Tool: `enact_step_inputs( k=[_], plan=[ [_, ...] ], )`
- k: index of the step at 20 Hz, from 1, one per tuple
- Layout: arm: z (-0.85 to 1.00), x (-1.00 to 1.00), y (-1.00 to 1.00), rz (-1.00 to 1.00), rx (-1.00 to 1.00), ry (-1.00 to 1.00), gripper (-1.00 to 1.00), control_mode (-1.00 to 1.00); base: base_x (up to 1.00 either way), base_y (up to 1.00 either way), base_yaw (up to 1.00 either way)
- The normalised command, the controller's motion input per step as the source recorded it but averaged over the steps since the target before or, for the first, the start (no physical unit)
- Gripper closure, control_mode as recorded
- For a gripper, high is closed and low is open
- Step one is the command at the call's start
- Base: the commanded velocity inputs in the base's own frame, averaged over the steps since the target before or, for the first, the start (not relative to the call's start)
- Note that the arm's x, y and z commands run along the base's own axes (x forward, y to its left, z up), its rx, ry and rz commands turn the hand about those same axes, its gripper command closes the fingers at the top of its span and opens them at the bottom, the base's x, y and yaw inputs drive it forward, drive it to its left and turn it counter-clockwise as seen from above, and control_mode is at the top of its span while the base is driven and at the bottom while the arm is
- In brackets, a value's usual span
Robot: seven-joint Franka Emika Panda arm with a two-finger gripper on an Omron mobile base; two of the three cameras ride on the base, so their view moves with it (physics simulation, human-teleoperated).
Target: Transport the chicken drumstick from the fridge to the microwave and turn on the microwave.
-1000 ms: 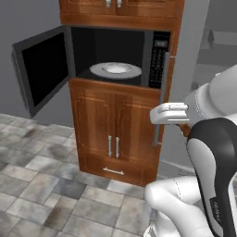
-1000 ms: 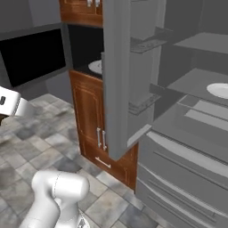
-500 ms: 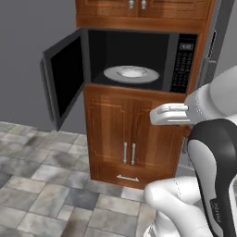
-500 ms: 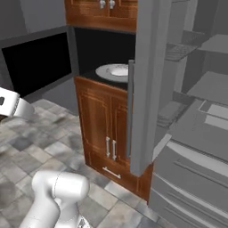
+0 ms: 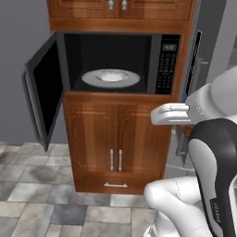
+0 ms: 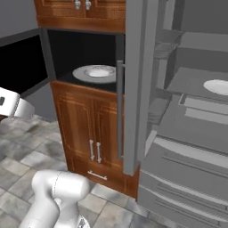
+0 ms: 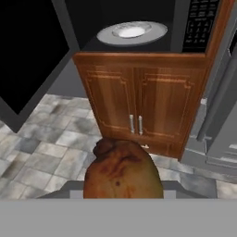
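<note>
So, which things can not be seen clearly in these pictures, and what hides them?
- Finger tips: in the hand view the chicken drumstick covers them.
- Drumstick's thin end: hidden behind its thick end, and its lower part is covered by the grey gripper body, hand view.
- Microwave button labels: too small, left base view.
- Button panel in the right base view: behind the open fridge door.

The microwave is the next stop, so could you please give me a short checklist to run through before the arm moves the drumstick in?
1. Microwave door swung open to the left: ok.
2. White plate on the turntable and free to receive food: ok.
3. Chicken drumstick held at the gripper, jaws closed on it: ok.
4. Drumstick already inside the cavity: not ok, it is out in front, level with the wooden cabinet doors.
5. Fridge door open beside the microwave, crowding the right side: yes.
</note>
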Motion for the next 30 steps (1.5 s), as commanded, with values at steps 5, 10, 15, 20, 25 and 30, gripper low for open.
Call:
enact_step_inputs(
  k=[5,10,15,20,25,30],
  plan=[
    [0.00,0.00,0.00,0.00,0.00,0.00,1.00,1.00,0.35,0.36,-0.13],
    [0.00,0.00,0.00,0.00,0.00,0.00,1.00,1.00,0.37,0.38,0.00],
    [0.00,0.00,0.00,0.00,0.00,0.00,1.00,1.00,0.41,0.29,-0.04],
    [0.00,0.00,0.00,0.00,0.00,0.00,1.00,1.00,0.42,0.06,-0.19],
    [0.00,0.00,0.00,0.00,0.00,0.00,1.00,1.00,0.42,0.07,-0.22],
    [0.00,0.00,0.00,0.00,0.00,0.00,1.00,1.00,0.35,0.21,-0.12]
  ],
)
